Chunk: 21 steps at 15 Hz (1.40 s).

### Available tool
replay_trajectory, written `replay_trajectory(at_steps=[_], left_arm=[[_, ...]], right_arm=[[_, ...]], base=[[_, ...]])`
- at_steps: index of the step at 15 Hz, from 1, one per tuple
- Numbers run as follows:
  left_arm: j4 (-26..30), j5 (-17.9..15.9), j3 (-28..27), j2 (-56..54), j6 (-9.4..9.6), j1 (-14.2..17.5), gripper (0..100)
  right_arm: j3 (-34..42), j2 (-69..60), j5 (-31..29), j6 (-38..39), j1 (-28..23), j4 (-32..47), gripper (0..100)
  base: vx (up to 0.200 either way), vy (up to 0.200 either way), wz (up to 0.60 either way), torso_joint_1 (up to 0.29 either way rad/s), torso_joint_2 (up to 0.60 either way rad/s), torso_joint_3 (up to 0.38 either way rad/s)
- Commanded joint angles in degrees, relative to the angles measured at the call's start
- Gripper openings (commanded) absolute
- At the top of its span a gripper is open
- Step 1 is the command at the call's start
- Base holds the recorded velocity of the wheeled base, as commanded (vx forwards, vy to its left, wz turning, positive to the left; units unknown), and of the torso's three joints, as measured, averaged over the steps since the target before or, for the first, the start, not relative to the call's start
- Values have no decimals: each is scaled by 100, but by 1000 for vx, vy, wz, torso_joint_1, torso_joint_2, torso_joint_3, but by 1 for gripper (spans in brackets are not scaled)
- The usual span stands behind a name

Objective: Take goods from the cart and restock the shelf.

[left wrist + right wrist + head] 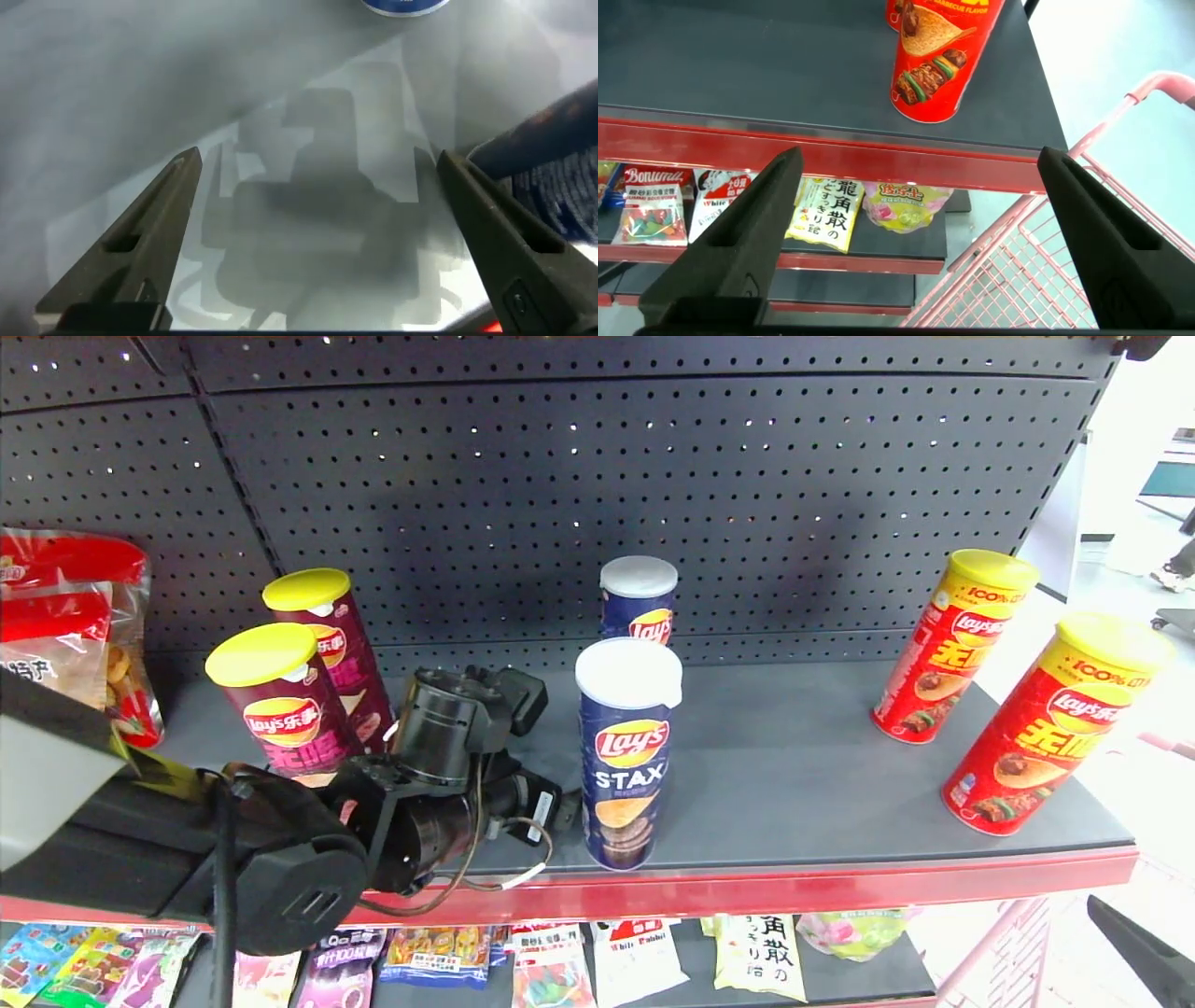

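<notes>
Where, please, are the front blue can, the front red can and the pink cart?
front blue can (pixel 627 756), head view, label middle.
front red can (pixel 1055 728), head view, label middle.
pink cart (pixel 1169 78), right wrist view, handle bar.

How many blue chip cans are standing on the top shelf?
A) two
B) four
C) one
A: the front blue can and the back blue can stand one behind the other in the middle of the shelf, both with white lids.
</notes>
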Motion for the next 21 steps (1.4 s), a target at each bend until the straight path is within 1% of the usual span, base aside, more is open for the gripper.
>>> replay_trajectory(at_steps=[1, 5, 6, 11, 12, 13, 14, 15, 16, 18, 19, 21], left_arm=[[0, 1, -50, 52, -1, -4, 100], [-9, 1, -77, 61, -10, -4, 100], [-9, 10, -77, 61, -98, -13, 100], [-9, 19, -59, -1, -133, -48, 100], [0, 71, -50, -124, -291, -101, 100], [26, 194, 38, -317, -493, -206, 100], [52, 300, 231, -598, -660, -303, 100], [52, 309, 495, -906, -695, -338, 100], [52, 309, 688, -1161, -687, -338, 100], [61, 309, 1259, -1794, -678, -277, 100], [52, 300, 1602, -2119, -651, -206, 100], [96, 309, 2068, -2804, -643, -233, 100]], right_arm=[[-1, 14, -1, -2, 2, -1, 100], [-1, 23, 8, -2, 2, -1, 100], [-1, 23, -1, -2, 2, -1, 100], [-1, 6, -1, -2, 2, -1, 100], [25, 6, -1, -11, 11, -1, 100], [25, 6, -1, -11, 11, -1, 100], [16, 14, 16, -11, 11, -1, 100], [34, 14, 78, -11, 11, -1, 100], [60, 14, 95, -11, 11, 7, 100], [104, 14, 131, -11, 11, 7, 100], [104, 23, 245, -19, 11, 7, 100], [69, 23, 544, -11, 2, 7, 100]], base=[[0, 0, 0, 0, 0, 0], [0, 0, 0, 0, 0, 0], [0, 0, 0, 0, 0, 0], [0, 0, 0, 0, 0, 0], [0, 0, 0, 0, 0, 0], [0, 0, 0, 0, 0, 0], [0, 0, 0, 0, 0, 0], [0, 0, 0, 0, 0, 0], [0, 0, 0, 0, 0, 0], [0, 0, 0, 0, 0, 0], [0, 0, 0, 0, 0, 0], [0, 0, 0, 0, 0, 0]])
